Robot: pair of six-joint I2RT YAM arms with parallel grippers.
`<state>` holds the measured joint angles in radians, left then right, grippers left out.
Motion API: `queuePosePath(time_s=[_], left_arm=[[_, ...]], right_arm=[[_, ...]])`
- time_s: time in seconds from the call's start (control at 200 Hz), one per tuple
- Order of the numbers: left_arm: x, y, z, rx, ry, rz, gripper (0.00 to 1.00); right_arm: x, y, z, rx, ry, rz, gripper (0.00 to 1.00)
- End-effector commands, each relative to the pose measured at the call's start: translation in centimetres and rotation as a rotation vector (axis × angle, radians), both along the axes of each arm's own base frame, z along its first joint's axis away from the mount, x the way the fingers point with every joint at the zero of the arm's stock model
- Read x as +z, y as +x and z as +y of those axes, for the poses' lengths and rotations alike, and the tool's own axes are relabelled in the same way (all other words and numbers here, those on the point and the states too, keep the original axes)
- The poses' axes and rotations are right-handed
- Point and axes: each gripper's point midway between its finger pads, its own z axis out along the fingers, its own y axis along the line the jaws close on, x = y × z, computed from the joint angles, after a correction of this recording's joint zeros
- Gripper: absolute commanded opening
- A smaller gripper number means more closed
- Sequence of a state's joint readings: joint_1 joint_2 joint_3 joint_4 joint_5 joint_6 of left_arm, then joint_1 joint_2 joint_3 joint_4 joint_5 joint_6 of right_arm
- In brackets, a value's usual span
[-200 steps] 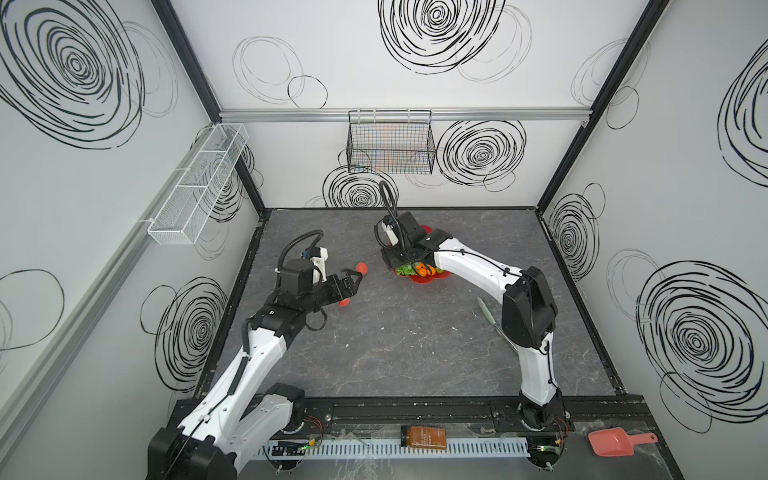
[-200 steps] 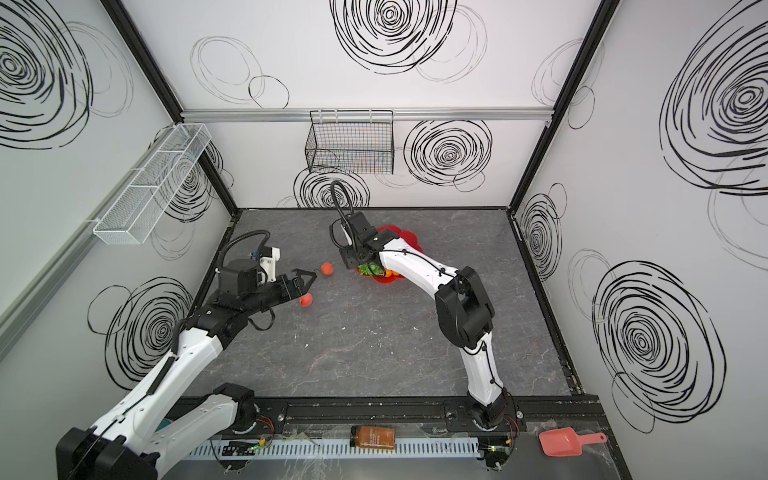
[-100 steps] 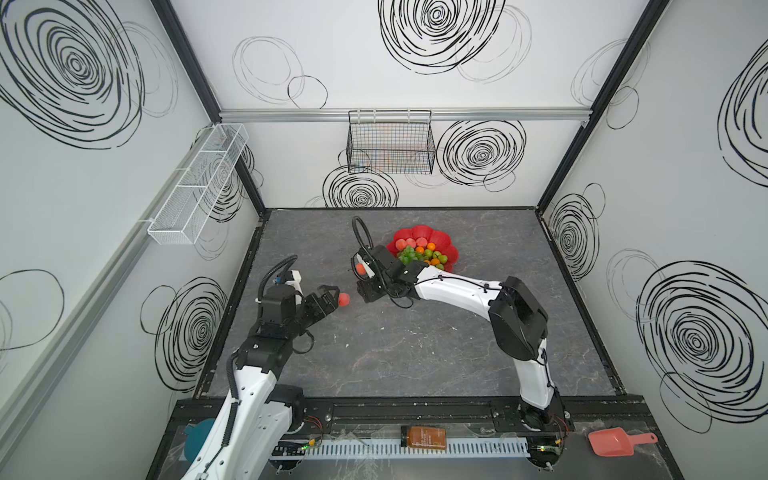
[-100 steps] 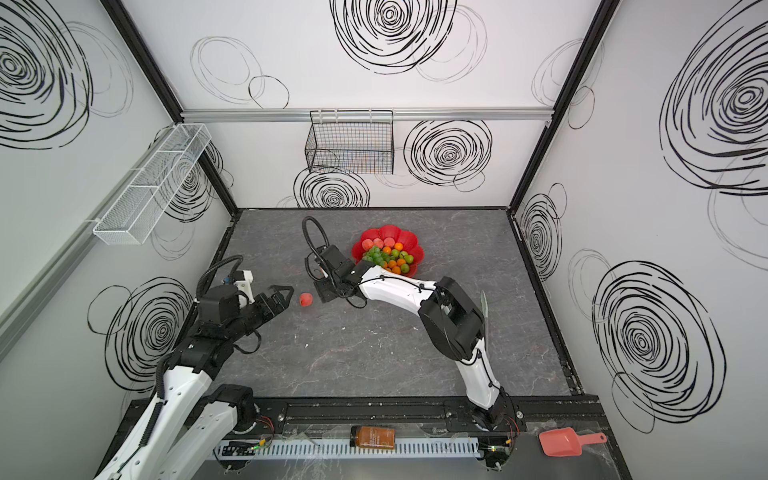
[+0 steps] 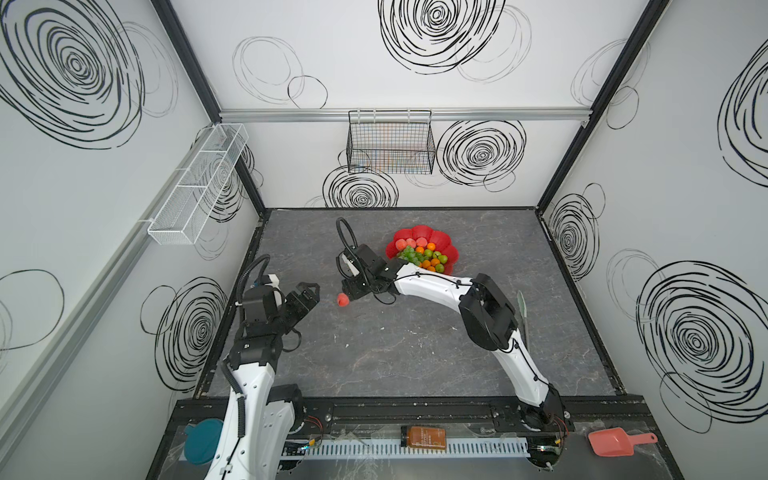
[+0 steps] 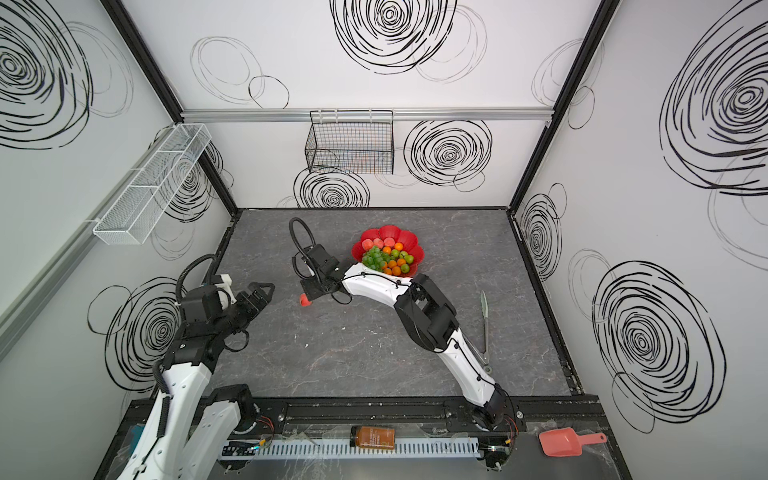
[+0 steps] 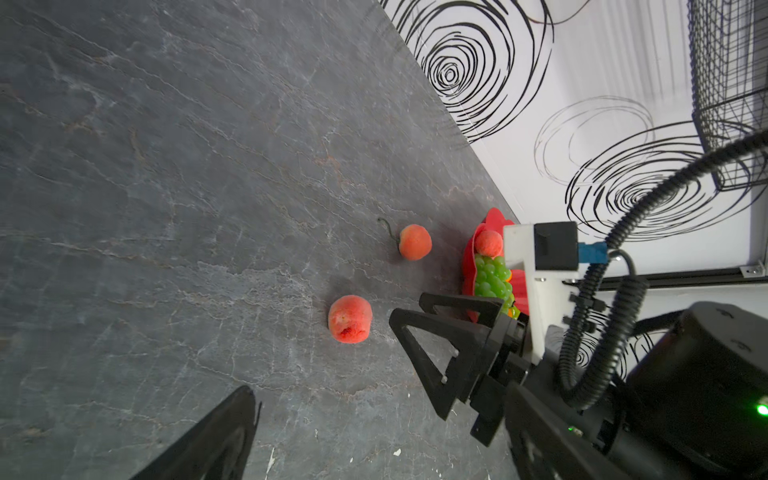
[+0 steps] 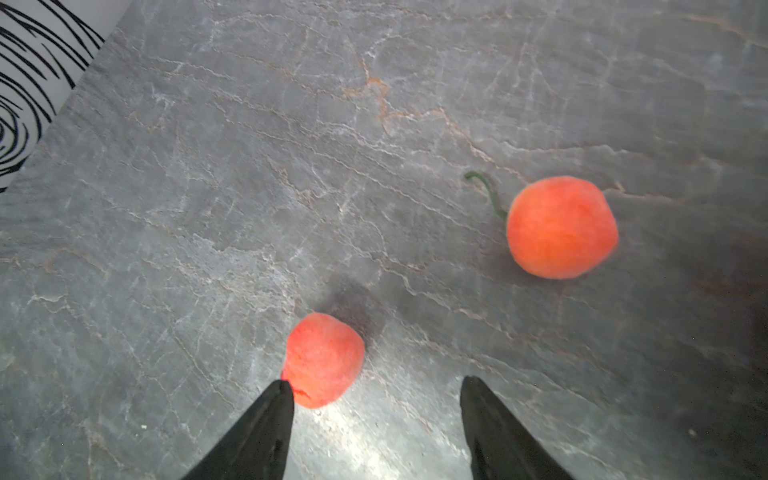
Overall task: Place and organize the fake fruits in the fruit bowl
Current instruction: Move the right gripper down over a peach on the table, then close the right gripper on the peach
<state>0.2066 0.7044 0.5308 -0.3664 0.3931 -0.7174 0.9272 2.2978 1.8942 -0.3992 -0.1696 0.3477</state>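
The red flower-shaped fruit bowl point(image 5: 420, 231) point(image 6: 388, 230) sits at the back middle, holding green grapes point(image 5: 409, 253), oranges point(image 5: 432, 262), green apples point(image 5: 443, 258) and peaches point(image 5: 409, 242). One peach point(image 5: 343, 299) point(image 6: 305, 300) point(image 8: 322, 359) lies loose on the table. My right gripper point(image 5: 348, 292) point(image 8: 376, 382) is open just behind it, and neither fingertip point(image 8: 284, 388) touches it. A second loose peach point(image 8: 561, 226) point(image 7: 414, 242) with a green stem lies nearer the bowl, hidden in both top views. To the left, my left gripper point(image 5: 311, 293) point(image 6: 266, 291) hovers open and empty.
Pale-green tongs point(image 5: 522, 309) point(image 6: 484, 328) lie on the table behind the right arm. A black wire basket point(image 5: 390, 143) hangs on the back wall and a white mesh shelf point(image 5: 195, 187) on the left wall. A pink scoop point(image 5: 611, 442) and an amber bottle point(image 5: 423, 437) sit on the front ledge.
My right gripper has swung left from above the bowl to the loose peaches, its jaws a little wider. The left arm has drawn back towards the front left, away from the peach.
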Motion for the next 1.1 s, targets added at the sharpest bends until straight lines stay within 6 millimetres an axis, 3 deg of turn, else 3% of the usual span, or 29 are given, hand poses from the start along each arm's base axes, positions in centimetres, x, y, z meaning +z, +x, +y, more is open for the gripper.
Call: queuePosePath(time_s=[0.0, 0.515, 1.096], left_arm=[[0.4, 0.2, -0.4, -0.037, -0.010, -0.027, 0.96], [0.2, 0.2, -0.4, -0.035, -0.027, -0.032, 0.96], [0.0, 0.2, -0.6, -0.041, -0.042, -0.032, 0.96]], right_arm=[[-0.6, -1.0, 1.1, 0.041, -0.026, 0.021, 0.68], [-4.1, -1.8, 3.0, 0.121, -0.080, 0.077, 0.67], [-5.2, -1.9, 2.7, 0.119, -0.107, 0.086, 0.55]])
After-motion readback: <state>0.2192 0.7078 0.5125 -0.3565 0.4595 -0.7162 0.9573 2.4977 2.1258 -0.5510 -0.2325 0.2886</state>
